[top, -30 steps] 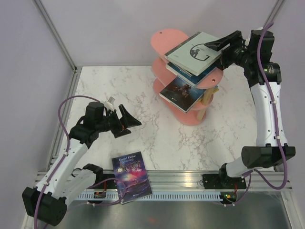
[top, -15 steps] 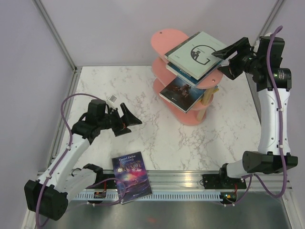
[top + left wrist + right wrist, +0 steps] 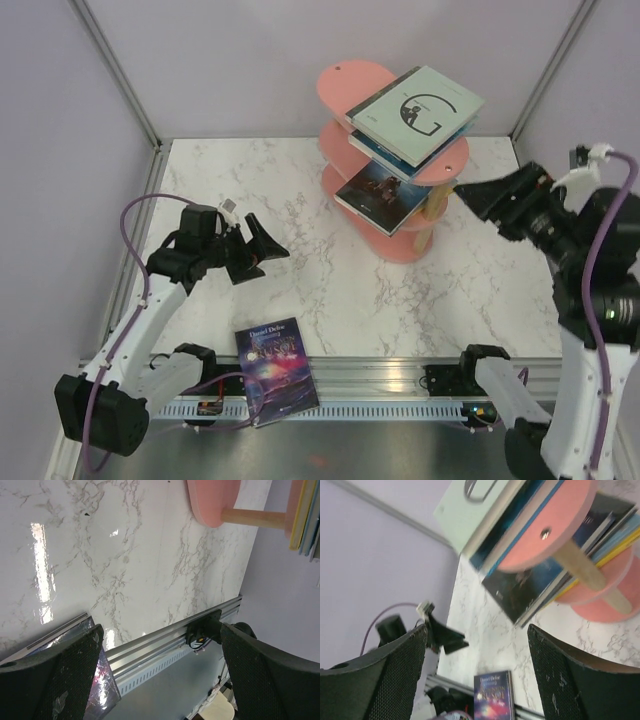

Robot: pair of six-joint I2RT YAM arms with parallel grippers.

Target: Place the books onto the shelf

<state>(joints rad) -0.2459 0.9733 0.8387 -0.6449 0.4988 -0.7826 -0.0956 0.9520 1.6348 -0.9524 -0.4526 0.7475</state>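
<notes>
Left gripper [image 3: 268,258] hangs wide and empty over the table [image 3: 330,290]. Your purple galaxy book [image 3: 277,372] lies flat just nearward of it at the front edge, long axis near-to-far. Right gripper [image 3: 485,208], open too, sits well apart beside the shelf [image 3: 345,80]; the left arm is nearer.
</notes>
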